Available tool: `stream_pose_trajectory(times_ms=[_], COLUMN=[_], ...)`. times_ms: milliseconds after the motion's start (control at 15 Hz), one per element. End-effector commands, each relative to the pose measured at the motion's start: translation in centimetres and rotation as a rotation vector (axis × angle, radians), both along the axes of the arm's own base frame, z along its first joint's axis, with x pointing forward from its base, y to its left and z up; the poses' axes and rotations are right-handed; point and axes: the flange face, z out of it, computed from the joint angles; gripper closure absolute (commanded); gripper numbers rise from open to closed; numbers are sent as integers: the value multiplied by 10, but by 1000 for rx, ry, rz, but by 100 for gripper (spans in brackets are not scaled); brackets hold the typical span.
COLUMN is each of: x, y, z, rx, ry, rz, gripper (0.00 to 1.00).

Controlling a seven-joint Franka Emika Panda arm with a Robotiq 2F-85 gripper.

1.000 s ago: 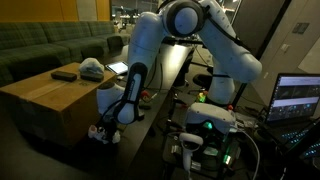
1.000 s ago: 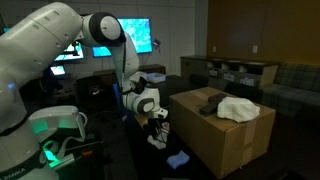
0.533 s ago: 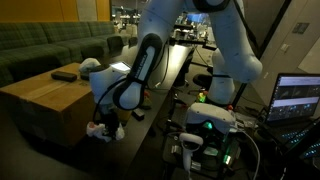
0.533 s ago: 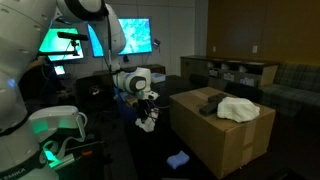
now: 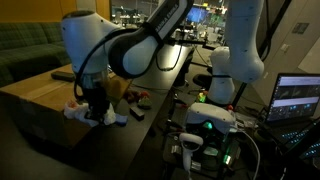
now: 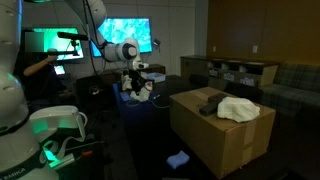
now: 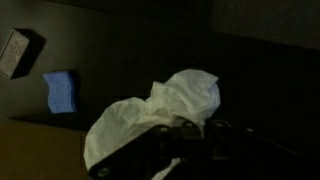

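- Tool (image 5: 98, 110) clamped on white cloth (image 7: 178, 98); cloth hangs in the air beside cardboard box (image 6: 215, 140), well above floor (image 7: 260, 75) and blue sponge (image 7: 62, 90).
- Risk: grip may catch only a thin fold (wrist view too dim to be sure), so cloth could slip out and drop.
- Risk: loose trailing folds could snag the box corner on a close swing.
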Motion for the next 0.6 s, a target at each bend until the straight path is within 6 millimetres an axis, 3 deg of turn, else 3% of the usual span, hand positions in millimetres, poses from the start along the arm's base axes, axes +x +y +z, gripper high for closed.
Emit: stream_pose_trajectory(times_ms=[0, 200, 333, 533], x=[47, 108, 151, 207], y=[0, -18, -37, -70], z=[49, 74, 77, 60], rx=[-36, -47, -51, -42], ry=[-70, -127, -154, -157], rz=[-13, 1, 17, 44], gripper=[91, 91, 91, 91])
